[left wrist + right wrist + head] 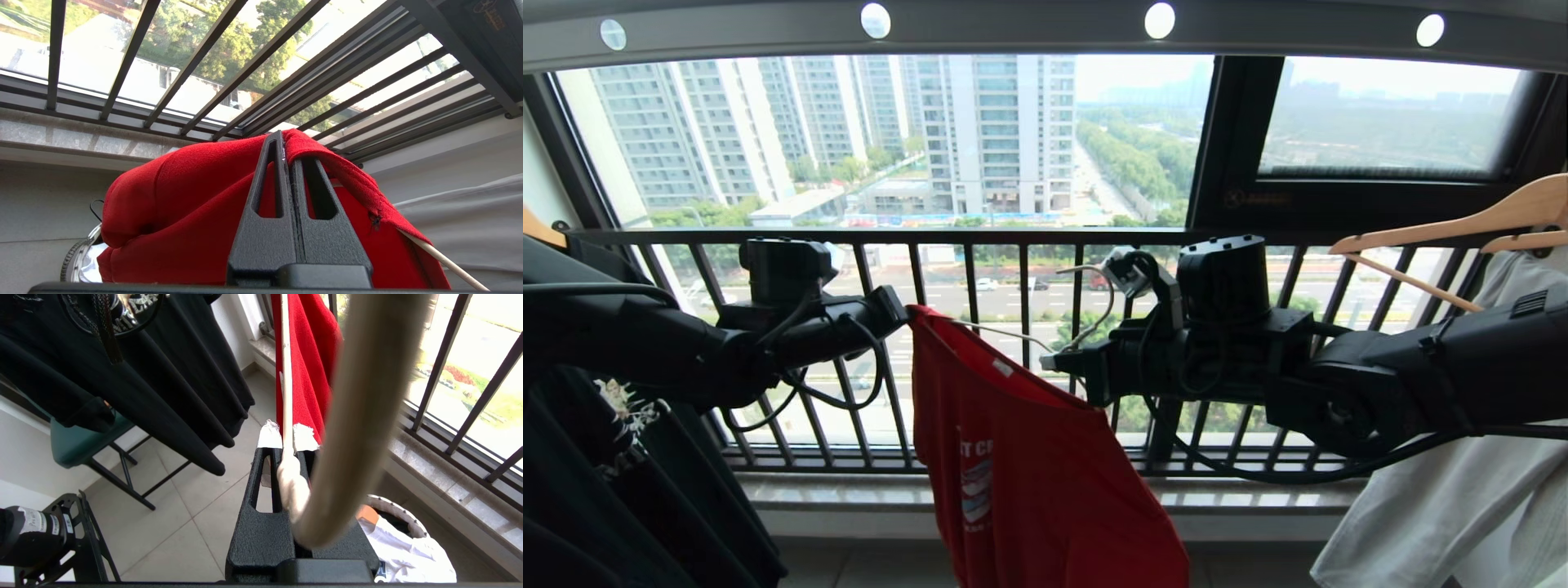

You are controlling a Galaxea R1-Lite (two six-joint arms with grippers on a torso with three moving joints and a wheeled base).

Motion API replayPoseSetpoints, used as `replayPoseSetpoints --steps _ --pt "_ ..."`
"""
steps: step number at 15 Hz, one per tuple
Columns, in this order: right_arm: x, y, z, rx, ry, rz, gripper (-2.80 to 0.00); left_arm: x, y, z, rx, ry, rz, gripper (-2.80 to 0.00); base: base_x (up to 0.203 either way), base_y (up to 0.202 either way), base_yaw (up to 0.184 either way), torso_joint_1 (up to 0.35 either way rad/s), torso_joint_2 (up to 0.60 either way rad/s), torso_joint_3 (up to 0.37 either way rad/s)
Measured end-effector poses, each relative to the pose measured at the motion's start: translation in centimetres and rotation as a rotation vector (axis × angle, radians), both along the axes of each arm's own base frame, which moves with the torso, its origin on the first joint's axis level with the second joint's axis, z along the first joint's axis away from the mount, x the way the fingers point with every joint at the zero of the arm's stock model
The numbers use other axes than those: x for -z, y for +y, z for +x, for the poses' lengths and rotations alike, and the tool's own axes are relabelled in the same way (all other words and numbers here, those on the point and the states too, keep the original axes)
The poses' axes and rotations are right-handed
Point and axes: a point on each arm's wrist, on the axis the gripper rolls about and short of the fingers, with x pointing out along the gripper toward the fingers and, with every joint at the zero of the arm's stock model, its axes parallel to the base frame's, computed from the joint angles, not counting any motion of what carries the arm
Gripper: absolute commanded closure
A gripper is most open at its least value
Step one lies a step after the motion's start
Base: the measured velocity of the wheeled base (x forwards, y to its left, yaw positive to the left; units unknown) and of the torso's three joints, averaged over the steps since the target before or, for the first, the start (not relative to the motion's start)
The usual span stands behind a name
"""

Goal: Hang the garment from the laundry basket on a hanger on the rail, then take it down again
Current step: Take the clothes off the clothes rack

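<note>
Balcony railing [980,237]; closed tools [900,314] gripping garment [1029,474], hanger [1005,333]

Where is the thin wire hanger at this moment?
In the head view the hanger is at centre, below the rail, held by the right gripper; its other end is inside the red T-shirt.

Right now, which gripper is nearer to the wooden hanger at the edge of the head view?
Right. The right gripper is mid-frame, shut on the wire hanger, on the wooden hanger's side. The left gripper, clamped on the red T-shirt, is farther off.
</note>
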Motion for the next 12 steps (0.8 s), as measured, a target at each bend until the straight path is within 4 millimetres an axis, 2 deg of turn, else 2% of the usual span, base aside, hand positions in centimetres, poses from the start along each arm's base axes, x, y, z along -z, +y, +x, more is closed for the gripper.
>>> replayPoseSetpoints --steps 8,12 --pt "0.4 1.0 -1.8 -0.058 -0.001 -0.023 0.00 1.0 -0.1 0.4 0.004 0.020 0.016 0.00 0.000 0.000 0.000 0.000 0.00 0.000" --pt "0.0 1.0 -2.0 -0.058 -0.010 -0.017 0.00 1.9 -0.8 -0.1 0.037 0.040 0.051 0.00 0.000 0.000 0.000 0.000 0.00 0.000"
